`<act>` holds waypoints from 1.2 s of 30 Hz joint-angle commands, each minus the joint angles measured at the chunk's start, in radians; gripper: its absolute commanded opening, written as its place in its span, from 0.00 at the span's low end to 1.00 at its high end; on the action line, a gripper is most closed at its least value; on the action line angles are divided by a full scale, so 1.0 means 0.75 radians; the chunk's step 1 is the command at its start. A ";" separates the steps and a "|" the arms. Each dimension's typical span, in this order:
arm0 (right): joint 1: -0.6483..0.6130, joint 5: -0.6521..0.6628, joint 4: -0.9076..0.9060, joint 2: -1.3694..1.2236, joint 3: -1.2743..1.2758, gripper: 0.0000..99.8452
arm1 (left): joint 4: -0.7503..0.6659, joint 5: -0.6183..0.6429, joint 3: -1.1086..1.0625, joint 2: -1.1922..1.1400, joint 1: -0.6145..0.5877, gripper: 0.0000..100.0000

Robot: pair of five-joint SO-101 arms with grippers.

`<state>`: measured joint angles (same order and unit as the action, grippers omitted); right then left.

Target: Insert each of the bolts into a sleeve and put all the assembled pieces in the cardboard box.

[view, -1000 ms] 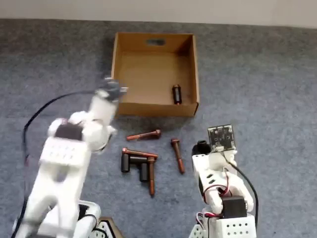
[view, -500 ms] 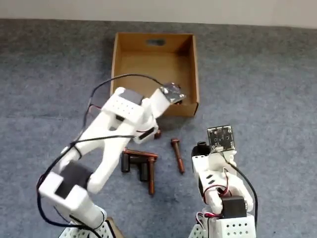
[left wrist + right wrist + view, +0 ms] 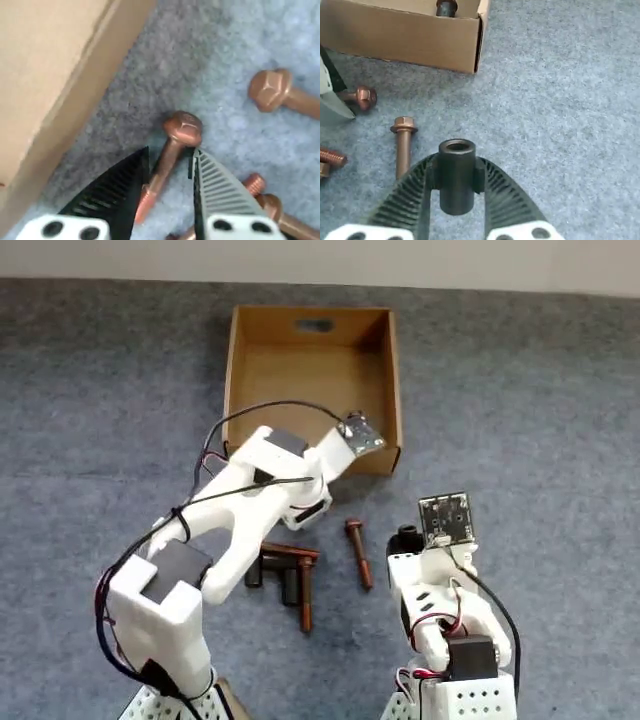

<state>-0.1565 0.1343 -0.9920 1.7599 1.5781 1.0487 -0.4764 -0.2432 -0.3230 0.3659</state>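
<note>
Left end effector (image 3: 170, 151) is open just a bit, straddling a copper bolt (image 3: 162, 170) on the grey table (image 3: 520, 390) right beside the cardboard box (image 3: 394, 380). Right end effector (image 3: 455, 162) is clamped on a black sleeve (image 3: 456, 175), standing upright.

copper bolts (image 3: 357, 552) flat nr black sleeves (image 3: 253, 570), open cardboard box (image 3: 312, 458), sleeve (image 3: 446, 7) inside

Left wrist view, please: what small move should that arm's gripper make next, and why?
Probably close the left gripper on the bolt: its open fingers appear to straddle the shank as it lies on the carpet beside the cardboard box, and the right gripper holds a sleeve.
</note>
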 commanded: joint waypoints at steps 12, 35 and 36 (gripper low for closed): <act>-0.009 0.000 -0.003 0.017 -0.013 0.01 | 0.160 -0.008 -0.185 0.472 -0.071 0.01; -0.009 0.000 -0.003 0.017 -0.013 0.01 | -0.094 0.074 -1.001 1.118 -0.738 0.03; -0.009 0.000 -0.003 0.017 -0.013 0.01 | -0.094 0.086 -1.001 1.124 -0.717 0.04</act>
<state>-0.1565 0.1343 -0.9920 1.7599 1.5781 0.9935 -0.4442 -1.0027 0.4795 -0.1849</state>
